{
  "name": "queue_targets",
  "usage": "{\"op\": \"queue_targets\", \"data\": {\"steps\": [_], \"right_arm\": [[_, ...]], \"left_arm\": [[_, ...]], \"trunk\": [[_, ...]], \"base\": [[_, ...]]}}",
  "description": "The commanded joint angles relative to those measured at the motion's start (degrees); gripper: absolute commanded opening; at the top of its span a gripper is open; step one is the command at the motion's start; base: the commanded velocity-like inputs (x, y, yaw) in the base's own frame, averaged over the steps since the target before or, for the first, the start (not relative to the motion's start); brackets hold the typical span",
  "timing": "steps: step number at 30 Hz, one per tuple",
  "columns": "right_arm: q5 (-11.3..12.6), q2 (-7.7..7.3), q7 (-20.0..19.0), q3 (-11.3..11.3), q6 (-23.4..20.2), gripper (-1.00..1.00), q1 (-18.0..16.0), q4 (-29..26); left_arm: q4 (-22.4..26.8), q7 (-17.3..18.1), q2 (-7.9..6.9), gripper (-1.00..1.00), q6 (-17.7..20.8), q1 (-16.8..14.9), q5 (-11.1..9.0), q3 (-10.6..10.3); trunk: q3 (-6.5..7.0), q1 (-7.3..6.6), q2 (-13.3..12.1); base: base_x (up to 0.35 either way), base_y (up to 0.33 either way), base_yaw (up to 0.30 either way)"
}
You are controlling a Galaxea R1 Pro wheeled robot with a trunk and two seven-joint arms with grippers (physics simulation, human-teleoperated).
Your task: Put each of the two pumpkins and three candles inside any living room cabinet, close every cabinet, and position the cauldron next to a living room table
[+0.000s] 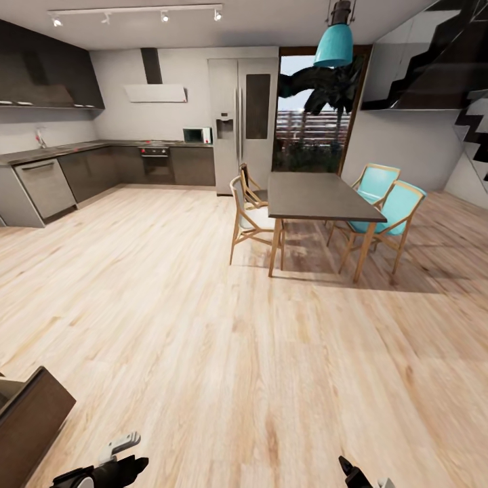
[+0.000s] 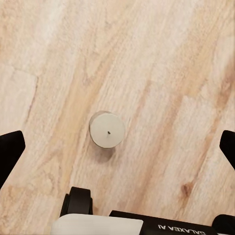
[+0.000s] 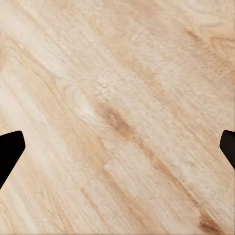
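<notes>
The robot stands on a wide stretch of pale wood floor (image 1: 203, 325), facing an open kitchen with dark grey units (image 1: 88, 173) along the far wall, a steel fridge (image 1: 242, 122) and a small microwave (image 1: 196, 135) on the counter. To the right of the room's middle is the tall dining table (image 1: 315, 195), dark-topped on wooden legs, with two turquoise chairs (image 1: 390, 210) on its right side and pale ones (image 1: 251, 217) on the left side; a turquoise lamp (image 1: 335, 42) hangs above it. At the lower left edge a corner of the dark-brown cabinet (image 1: 34, 420) pokes in, with a strip of lighter wood showing behind its front, so perhaps a drawer is pulled out, though too little is visible to be sure. Down by the robot's left arm, the left gripper (image 2: 120, 147) hangs over the boards with its black fingertips (image 2: 10, 149) spread wide, and one candle (image 2: 107, 129) sits upright on the floor between them, a stubby pale cylinder with a dark wick dot, touched by neither finger. The right gripper (image 3: 120, 147) is likewise spread wide above bare planks, nothing between its tips. Both arms barely peek in at the bottom of the head view.
</notes>
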State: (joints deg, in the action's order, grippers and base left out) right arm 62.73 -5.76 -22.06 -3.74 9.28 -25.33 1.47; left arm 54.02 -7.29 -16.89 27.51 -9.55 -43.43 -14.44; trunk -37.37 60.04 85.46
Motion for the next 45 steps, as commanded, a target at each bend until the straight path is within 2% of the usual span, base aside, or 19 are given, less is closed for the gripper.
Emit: {"op": "queue_targets", "data": {"steps": [1, 11, 21, 22, 24, 26, 29, 32, 33, 34, 35, 37, 39, 41, 43, 45], "right_arm": [[0.46, 0.02, -0.31, -0.39, 0.12, 1.0, -0.07, 0.14], [0.45, -0.03, -0.27, -0.4, 0.06, 1.0, -0.07, 0.2], [0.11, 0.17, -0.32, -0.77, 0.08, 1.0, -0.07, 0.12], [0.16, 0.19, -0.3, -0.84, -0.07, 1.0, -0.07, 0.07], [0.12, 0.23, -0.31, -0.93, 0.1, 1.0, -0.07, -0.18], [-0.12, 0.38, -0.32, -1.19, 0.31, 1.0, -0.07, -0.49], [-0.28, 0.45, 0.08, -2.73, 1.18, 1.0, -0.07, -0.61], [-1.28, 0.48, 3.35, -9.27, 1.81, 1.0, -0.07, -0.64], [-1.68, 0.49, 7.65, -13.26, 2.03, 1.0, -0.07, -0.65], [-2.08, 0.56, 14.07, -17.29, 2.17, 1.0, -0.12, -1.07], [-2.24, 0.66, 18.84, -20.06, 2.23, 1.0, -0.16, -2.43], [-2.45, 1.03, 32.88, -27.77, 1.94, 1.0, -0.22, -12.22], [-2.5, 1.04, 41.07, -31.35, 1.78, 1.0, -0.23, -19.5], [-2.56, 1.12, 46.67, -34.25, 1.82, 1.0, -0.24, -23.96], [-2.59, 1.12, 49.31, -36.64, 1.82, 1.0, -0.24, -26.25], [-2.61, 1.11, 50.49, -39.34, 1.8, 1.0, -0.24, -27.46]], "left_arm": [[0.11, -0.53, -0.07, 1.0, 0.09, -0.03, -0.61, -0.23], [0.08, -0.53, -0.07, 1.0, 0.09, -0.03, -0.62, -0.16], [0.12, -0.53, -0.01, 1.0, 0.09, -0.03, -0.72, -0.14], [0.09, -0.57, 0.28, 1.0, -0.09, -0.03, -0.66, -0.15], [-1.28, -0.82, 1.38, 1.0, -2.95, -0.03, -0.54, -0.21], [-3.08, -0.92, 1.99, 1.0, -6.51, -0.09, 1.09, -0.23], [-3.68, -1.15, 2.73, 1.0, -7.98, -0.11, 3.61, -0.19], [-3.92, -1.51, 3.68, 1.0, -8.55, -0.12, 5.73, -0.14], [-4.0, -1.63, 4.16, 1.0, -8.67, -0.12, 6.21, -0.15], [-4.2, -1.7, 4.51, 1.0, -8.76, -0.12, 6.49, -0.15], [-4.52, -1.75, 4.67, 1.0, -8.82, -0.17, 6.66, -0.15], [-5.23, -1.83, 4.87, 1.0, -9.46, -0.39, 6.88, -0.15], [-5.46, -1.99, 4.95, 1.0, -10.52, -0.44, 7.25, -0.15], [-6.12, -3.37, 5.0, 1.0, -12.06, -0.53, 8.83, -0.02], [-6.72, -5.55, 5.32, 1.0, -13.8, -0.6, 9.84, 0.04], [-7.03, -8.91, 6.29, 1.0, -15.03, -0.69, 10.44, 0.03]], "trunk": [[-0.05, 0.01, 0.03], [-0.05, 0.01, 0.03], [-1.85, 2.2, 4.04], [-2.03, 2.42, 4.44], [-2.39, 2.86, 5.24], [-2.74, 3.3, 6.04], [-3.28, 3.96, 7.25], [-3.82, 4.62, 8.45], [-4.0, 4.84, 8.85], [-4.18, 5.06, 9.25], [-4.36, 5.28, 9.65], [-4.72, 5.72, 10.46], [-5.08, 6.16, 11.26], [-5.44, 6.6, 12.06], [-5.8, 7.04, 12.86], [-6.16, 7.48, 13.66]], "base": [[0.067, -0.001, 0.0], [0.009, 0.0, 0.0], [0.0, 0.0, 0.0], [0.0, 0.0, 0.0], [0.0, 0.0, 0.0], [0.0, 0.0, 0.0], [0.0, 0.0, 0.0], [0.0, 0.0, 0.0], [0.0, 0.0, 0.0], [0.0, 0.0, 0.0], [0.0, 0.0, 0.0], [0.0, 0.0, 0.0], [0.0, 0.0, 0.0], [0.0, 0.0, 0.0], [0.0, 0.0, 0.0], [0.0, 0.0, 0.0]]}}
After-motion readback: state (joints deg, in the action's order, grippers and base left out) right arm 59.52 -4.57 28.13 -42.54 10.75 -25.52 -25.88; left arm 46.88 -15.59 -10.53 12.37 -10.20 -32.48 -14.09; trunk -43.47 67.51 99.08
